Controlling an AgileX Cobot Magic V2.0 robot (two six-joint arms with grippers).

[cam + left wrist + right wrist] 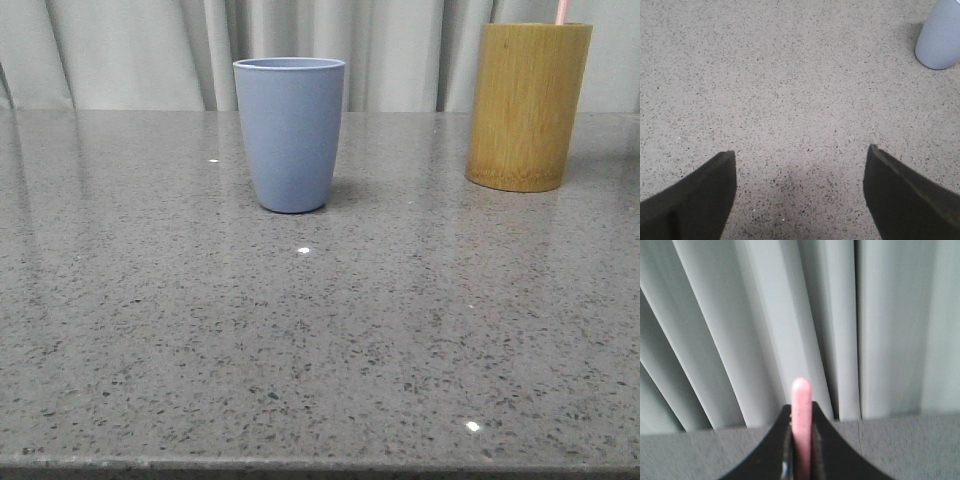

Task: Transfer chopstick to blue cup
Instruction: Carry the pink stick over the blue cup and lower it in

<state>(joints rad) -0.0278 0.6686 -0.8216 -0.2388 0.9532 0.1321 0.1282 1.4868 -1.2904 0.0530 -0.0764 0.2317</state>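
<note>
The right gripper (801, 450) is clamped tight on a pink chopstick (801, 405), its two dark fingers (777, 450) pressed against either side with no gap showing. The stick's rounded tip pokes out past the fingertips, pale and smooth, standing against the folds of a grey curtain (740, 315). Beneath the curtain's hem runs a strip of speckled counter (900, 445).

In the front view, that same chopstick (561, 11) shows only as a short pink sliver rising out of the bamboo holder (527, 105), cut off by the frame's upper edge. Whether its lower end sits inside the holder cannot be told from here, and the right gripper itself is out of that shot.

Over to the left gripper (800, 192): spread wide, its dark fingers (695, 200) far apart with nothing between them but bare counter (790, 90). It hangs above the stone surface, and a soft shadow lies between the fingers.

The blue cup (290, 133) stands upright on the counter (300, 350), mouth open, well apart from the holder, which is off to its right and slightly farther back. In the left wrist view, the cup (941, 35) sits at the corner of the frame, well away from the open fingers. Behind both vessels hangs the curtain (130, 50).
</note>
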